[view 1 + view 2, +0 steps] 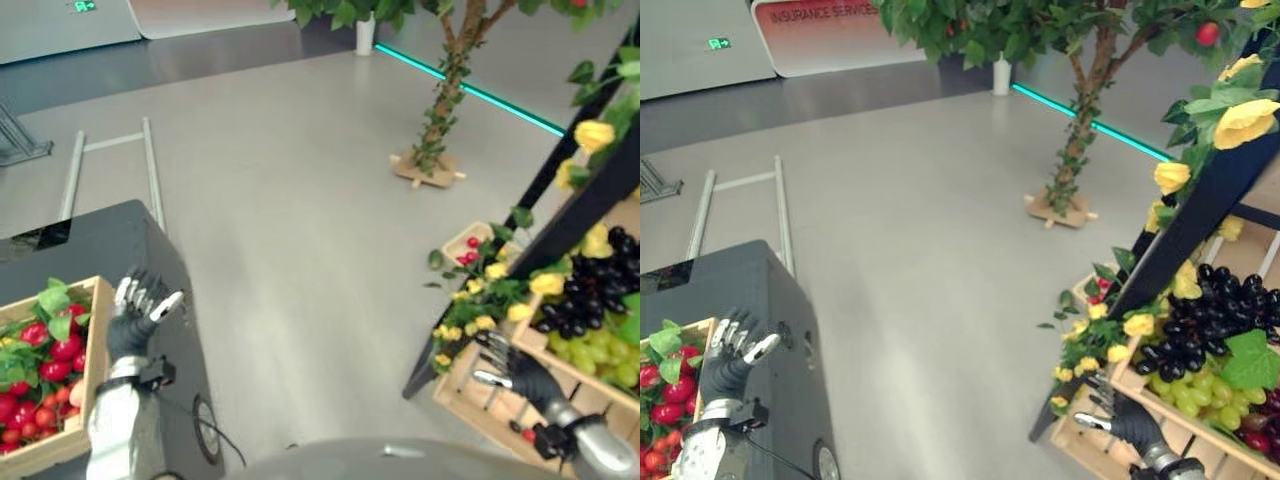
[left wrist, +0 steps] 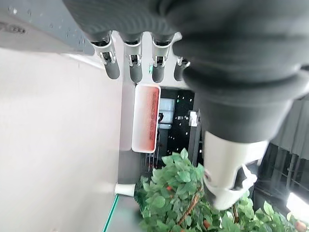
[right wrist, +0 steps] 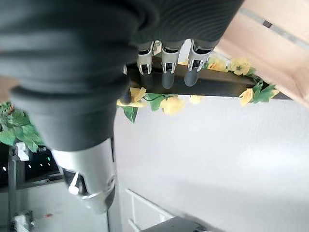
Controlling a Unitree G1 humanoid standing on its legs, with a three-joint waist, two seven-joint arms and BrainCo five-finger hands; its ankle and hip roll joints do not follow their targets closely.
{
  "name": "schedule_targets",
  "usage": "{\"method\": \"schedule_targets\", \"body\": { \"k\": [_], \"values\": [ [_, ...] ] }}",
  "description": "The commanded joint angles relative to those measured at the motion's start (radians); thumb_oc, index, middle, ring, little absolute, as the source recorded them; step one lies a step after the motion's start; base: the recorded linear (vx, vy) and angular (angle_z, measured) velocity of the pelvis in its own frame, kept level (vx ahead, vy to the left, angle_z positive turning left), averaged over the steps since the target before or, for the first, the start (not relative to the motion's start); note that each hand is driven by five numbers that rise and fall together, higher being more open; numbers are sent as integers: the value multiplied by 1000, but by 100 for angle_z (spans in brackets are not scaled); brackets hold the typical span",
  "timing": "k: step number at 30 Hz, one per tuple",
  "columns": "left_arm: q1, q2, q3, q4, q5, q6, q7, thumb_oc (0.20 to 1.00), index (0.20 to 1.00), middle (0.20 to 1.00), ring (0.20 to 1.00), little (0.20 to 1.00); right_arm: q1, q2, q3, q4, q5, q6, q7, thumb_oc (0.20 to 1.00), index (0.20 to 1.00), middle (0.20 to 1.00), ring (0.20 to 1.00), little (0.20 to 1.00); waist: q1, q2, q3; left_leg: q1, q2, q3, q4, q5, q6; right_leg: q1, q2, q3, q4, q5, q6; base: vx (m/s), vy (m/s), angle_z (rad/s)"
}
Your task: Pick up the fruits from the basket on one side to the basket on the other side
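Left eye view. My left hand [image 1: 135,318] is raised beside the wooden crate of red fruit [image 1: 45,365], fingers spread, holding nothing. The crate sits on a dark cabinet [image 1: 90,245] and looks full. My right hand [image 1: 520,372] hovers at the front edge of the slatted crate [image 1: 480,405] on the flower-trimmed stand [image 1: 560,215], fingers relaxed, empty. Dark grapes [image 1: 595,285] and green grapes [image 1: 590,352] lie in a separate, higher crate just beyond the fingers.

Right eye view. Same layout; a small tray of red fruit [image 1: 1095,290] sits low behind the stand. No fruit is in either hand, so I judge the transfer is not yet under way at this moment: all picking remains.

Left wrist view. My fingers [image 2: 136,67] are straight, nothing between them and the thumb; a leafy tree [image 2: 181,195] lies beyond.

Right wrist view. Fingers [image 3: 166,63] extended, empty, towards the stand's yellow flowers [image 3: 171,104].

Surface and room. Smooth grey floor [image 1: 300,200], a teal floor strip [image 1: 470,90], an artificial tree on a wooden base [image 1: 430,165].
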Motion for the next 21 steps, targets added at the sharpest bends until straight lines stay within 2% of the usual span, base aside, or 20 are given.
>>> {"method": "schedule_targets", "body": {
  "k": [1, 9, 17, 21],
  "values": [
    [-7, 72, 53, -82, 5, -59, -16, 1000, 1000, 1000, 1000, 1000, -88, 7, -89, -14, 66, -68, -19, 1000, 1000, 1000, 1000, 1000, 1, -74, 17, 15, -64, 78, 20, -93, 28, 96, -26, 68, -62, -10, 100, -13, -36, -24],
    [-28, 81, 44, -73, 4, -57, -27, 1000, 1000, 1000, 1000, 1000, -78, 6, -107, -9, 72, -60, 0, 1000, 1000, 1000, 1000, 1000, -30, -72, 15, 36, -49, 118, 4, -87, 25, 82, -10, 110, -64, -1, 100, -8, -28, -23],
    [-16, 81, 70, -72, 8, -54, -39, 1000, 1000, 1000, 1000, 1000, 2, 11, -165, 0, 65, -37, 35, 1000, 1000, 1000, 1000, 1000, -56, -68, 12, 36, -47, 120, 2, -84, 19, 80, -6, 116, -63, 4, 96, -2, -10, -6],
    [-28, 77, 73, -65, 10, -52, -34, 1000, 1000, 1000, 1000, 1000, -10, 16, -196, 87, 46, -53, 0, 1000, 1000, 1000, 1000, 1000, -75, -61, 10, 40, -43, 130, -1, -83, 17, 75, -2, 129, -63, 4, 95, 0, -2, -2]
  ]
}}
